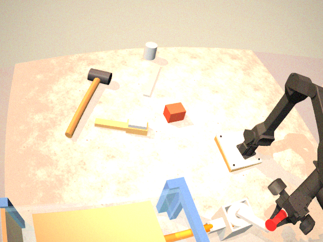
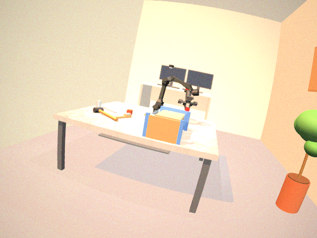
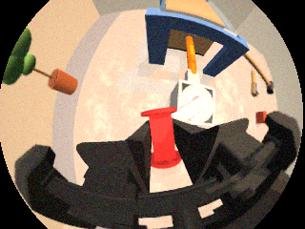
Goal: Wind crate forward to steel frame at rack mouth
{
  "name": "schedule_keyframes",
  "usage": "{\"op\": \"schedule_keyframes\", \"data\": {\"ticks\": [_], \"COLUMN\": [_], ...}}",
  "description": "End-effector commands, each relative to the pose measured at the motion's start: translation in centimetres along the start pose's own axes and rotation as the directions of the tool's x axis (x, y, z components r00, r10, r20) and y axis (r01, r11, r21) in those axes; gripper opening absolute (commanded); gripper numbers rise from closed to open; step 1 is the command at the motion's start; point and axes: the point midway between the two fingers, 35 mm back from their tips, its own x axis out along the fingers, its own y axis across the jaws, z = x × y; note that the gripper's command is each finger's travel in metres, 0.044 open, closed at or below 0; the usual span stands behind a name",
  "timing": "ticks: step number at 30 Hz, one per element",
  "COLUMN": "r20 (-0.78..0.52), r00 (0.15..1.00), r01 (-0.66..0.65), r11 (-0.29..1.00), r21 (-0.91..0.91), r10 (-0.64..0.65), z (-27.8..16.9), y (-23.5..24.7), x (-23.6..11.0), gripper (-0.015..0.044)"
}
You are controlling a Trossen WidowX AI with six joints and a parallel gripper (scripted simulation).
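Observation:
The white winch [image 1: 221, 216] [image 3: 191, 91] stands on the bench in front of the blue frame [image 1: 186, 200] [image 2: 144, 126] [image 3: 191, 25] at the rack's mouth. An orange strap [image 1: 179, 234] [image 3: 190, 53] runs from the winch through the frame to the tan crate [image 1: 94, 224] [image 2: 162, 129] [image 3: 187, 3], which sits flat inside. The white crank handle [image 1: 251, 219] sits on top of the winch. Its red grip [image 1: 273, 224] [image 3: 162, 136] [image 2: 187, 109] sticks out to the right. My gripper [image 1: 282, 217] [image 3: 158, 122] is shut on the red grip.
A hammer [image 1: 83, 104], a yellow scraper [image 1: 121, 125], a red block [image 1: 174, 112], a white bar [image 1: 152, 81] and a grey cylinder [image 1: 150, 50] lie farther back. The arm's base plate [image 1: 228, 146] is on the right. A potted plant [image 2: 302, 163] stands on the floor.

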Motion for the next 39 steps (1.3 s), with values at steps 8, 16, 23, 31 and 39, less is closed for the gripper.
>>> {"op": "schedule_keyframes", "data": {"ticks": [8, 16, 23, 31, 39], "r20": [-0.027, -0.028, -0.028, -0.029, -0.029], "r00": [1.000, 0.999, 0.999, 0.999, 0.999], "r01": [0.014, 0.015, 0.016, 0.016, 0.017], "r11": [1.000, 1.000, 1.000, 1.000, 1.000], "r21": [-0.014, -0.014, -0.015, -0.015, -0.015], "r10": [-0.015, -0.015, -0.016, -0.017, -0.018], "z": [-2.2, -3.1, -3.7, -4.3, -4.8], "y": [-1.3, -2.1, -2.9, -4.0, -5.1], "x": [-0.4, -0.8, -1.1, -1.5, -1.7], "gripper": [0.0000, 0.0000, 0.0000, 0.0000, 0.0000]}}
